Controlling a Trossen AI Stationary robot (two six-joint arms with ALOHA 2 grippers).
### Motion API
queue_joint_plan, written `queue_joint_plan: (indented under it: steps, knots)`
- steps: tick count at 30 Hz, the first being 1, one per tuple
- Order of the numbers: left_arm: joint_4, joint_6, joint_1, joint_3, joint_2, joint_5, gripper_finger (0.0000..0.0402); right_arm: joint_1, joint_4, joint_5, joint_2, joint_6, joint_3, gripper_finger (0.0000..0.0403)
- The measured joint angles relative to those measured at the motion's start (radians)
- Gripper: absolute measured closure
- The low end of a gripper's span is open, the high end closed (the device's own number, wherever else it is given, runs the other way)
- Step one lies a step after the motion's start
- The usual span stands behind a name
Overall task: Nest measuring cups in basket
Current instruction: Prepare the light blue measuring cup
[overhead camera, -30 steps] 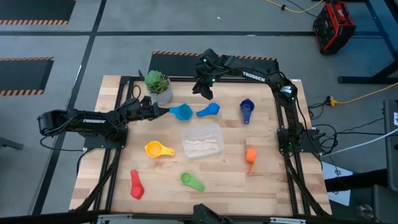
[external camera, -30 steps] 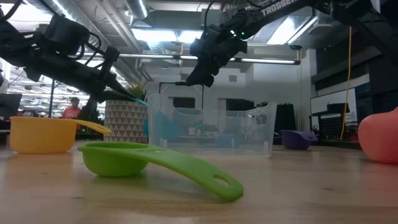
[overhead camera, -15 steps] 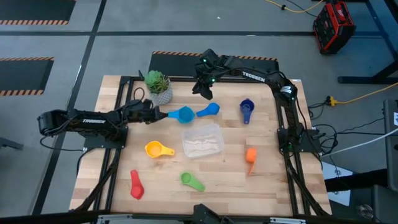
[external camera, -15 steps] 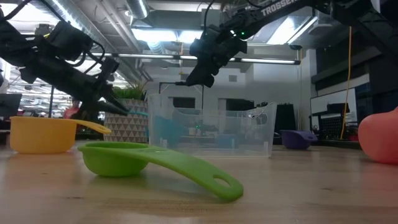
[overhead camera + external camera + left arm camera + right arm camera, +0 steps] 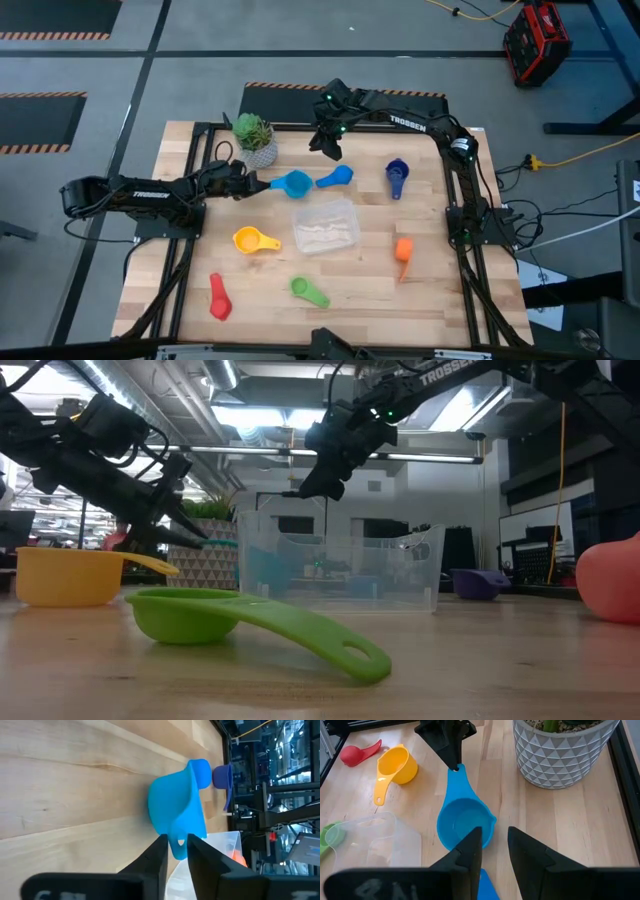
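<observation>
Nesting had not begun: the clear basket (image 5: 325, 226) sat near the table's middle with no cup seen in it from above, and seven measuring cups lay scattered around it. The light blue cup (image 5: 294, 183) rested on the wood between the potted plant (image 5: 256, 139) and the basket, its handle pointing toward the left gripper (image 5: 250, 184).

That gripper's fingers (image 5: 155, 857) were seen parted by a narrow gap, flanking the handle's end (image 5: 178, 847) without visibly clamping it — whether they touched could not be told. The right gripper (image 5: 330, 145) hovered above the table's far side, its fingers (image 5: 468, 849) set slightly apart and holding nothing.

The step in hand was judged to be a release of this handle; for any new grasp, the flat handle would best be centred between the fingers and taken further up from its tip, so that the bowl would not swing when lifted. Closing should be done squarely across the handle's thin faces; a skewed pinch could flick so light a cup sideways toward the medium blue cup (image 5: 336, 179) lying just beside it. The bowl should be kept level during the carry and lowered inside the basket's walls before release.
</observation>
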Motion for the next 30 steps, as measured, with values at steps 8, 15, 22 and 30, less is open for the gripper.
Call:
queue_joint_plan:
  steps: [8, 15, 22, 30]
  knots:
    - [-0.065, -0.025, 0.0, 0.0, 0.0, 0.0, 0.0286, 0.0, 0.0, 0.0, 0.0, 0.0, 0.0, 0.0305]
    - [-0.132, -0.024, 0.0, 0.0, 0.0, 0.0, 0.0282, 0.0, 0.0, 0.0, 0.0, -0.001, 0.0, 0.0305]
    - [-0.129, -0.02, 0.0, 0.0, 0.0, -0.014, 0.0284, -0.001, -0.001, 0.0, 0.0, -0.005, 0.0, 0.0305]
    - [-0.123, -0.027, 0.0, 0.0, -0.043, -0.027, 0.0284, -0.023, -0.025, 0.0, 0.0, -0.013, -0.001, 0.0305]
